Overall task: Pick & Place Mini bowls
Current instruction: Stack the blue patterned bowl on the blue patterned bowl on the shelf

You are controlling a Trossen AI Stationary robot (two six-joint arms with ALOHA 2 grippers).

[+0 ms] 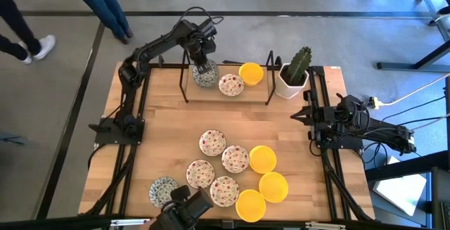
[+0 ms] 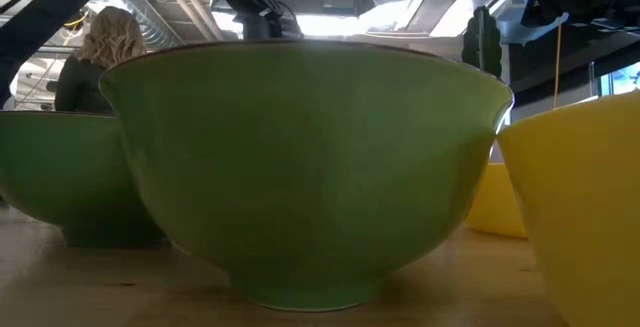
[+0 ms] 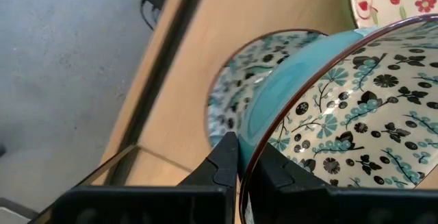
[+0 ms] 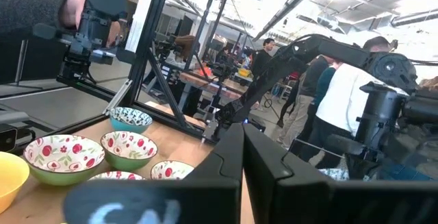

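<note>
My left gripper (image 1: 202,65) reaches down at the table's far side, shut on a green-blue patterned mini bowl (image 1: 205,76). In the left wrist view a second patterned bowl (image 3: 236,80) lies right under the held one; whether they touch I cannot tell. A red-speckled bowl (image 1: 230,84) and a yellow bowl (image 1: 251,72) sit beside them. Several more speckled and yellow bowls (image 1: 235,158) and one patterned bowl (image 1: 163,190) rest near the front edge. My right gripper (image 4: 243,145) waits shut at the table's right edge (image 1: 309,115). My left gripper pinches the patterned bowl's rim (image 3: 249,161), one finger (image 3: 277,172) on the patterned inside, the other (image 3: 224,159) on the turquoise outer wall. The fingers come from above, pointing down. The bowl hangs tilted below them, over the second patterned bowl.
A white pot with a cactus (image 1: 295,75) stands at the far right. A black frame's legs (image 1: 185,82) flank the far bowls. In the low view, a green bowl wall (image 2: 300,167) and a yellow one (image 2: 580,207) fill the picture. People stand beyond the far edge.
</note>
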